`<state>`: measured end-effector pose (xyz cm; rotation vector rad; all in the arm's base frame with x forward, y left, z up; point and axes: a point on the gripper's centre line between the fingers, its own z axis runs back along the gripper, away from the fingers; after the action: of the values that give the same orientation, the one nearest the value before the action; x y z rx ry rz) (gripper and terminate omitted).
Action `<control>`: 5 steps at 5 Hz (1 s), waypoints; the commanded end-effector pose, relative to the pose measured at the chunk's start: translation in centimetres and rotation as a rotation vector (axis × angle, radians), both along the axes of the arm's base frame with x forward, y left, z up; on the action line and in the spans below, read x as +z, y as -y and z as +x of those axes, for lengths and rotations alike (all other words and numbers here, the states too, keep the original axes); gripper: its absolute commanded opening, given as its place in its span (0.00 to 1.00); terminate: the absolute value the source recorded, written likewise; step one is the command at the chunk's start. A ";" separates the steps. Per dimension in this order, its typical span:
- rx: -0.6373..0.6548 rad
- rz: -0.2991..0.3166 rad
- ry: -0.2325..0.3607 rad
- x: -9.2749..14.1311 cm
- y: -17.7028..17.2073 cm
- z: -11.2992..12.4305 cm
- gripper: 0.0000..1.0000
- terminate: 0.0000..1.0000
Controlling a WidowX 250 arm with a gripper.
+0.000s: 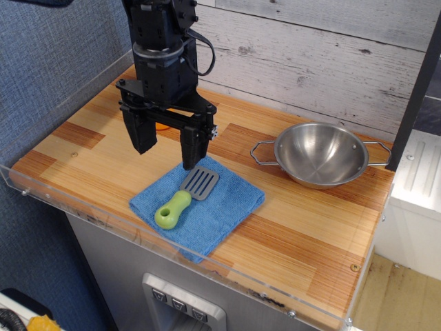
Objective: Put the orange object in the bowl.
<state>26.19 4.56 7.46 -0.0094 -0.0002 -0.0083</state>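
The orange object [163,126] shows only as a thin orange sliver at the upper left of centre, nearly all of it hidden behind the black claw [167,146]; its shape and top cannot be made out, and whether it sits on the desk is hard to tell.

The desk [310,241], a striped wooden top with a clear plastic rim, fills most of the frame, and its front right corner is cut off at the bottom edge. The robot arm [162,48] comes down from the top left, its upper part cut off by the frame. Its claw hangs with two dark fingers spread apart and nothing between them; the right finger's tip is just above the spatula's blade.

The blue cloth [220,210] lies flat at lower centre. The bowl [321,153], shiny steel with two wire loop handles, stands at the right, well apart from the cloth, and it is empty. The spatula [186,196] rests on the cloth, slotted grey blade toward the claw, green handle toward the lower left.
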 end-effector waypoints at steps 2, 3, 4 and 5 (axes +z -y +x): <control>0.030 -0.016 0.028 0.8 -1.6 1.6 1.00 0.00; 0.051 -0.011 0.075 1.5 -3.6 3.4 1.00 0.00; 0.084 0.006 0.114 1.6 -6.0 4.6 1.00 0.00; 0.108 0.001 0.177 1.5 -8.4 5.9 1.00 0.00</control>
<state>31.88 12.71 7.40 -0.0288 -0.1374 0.1054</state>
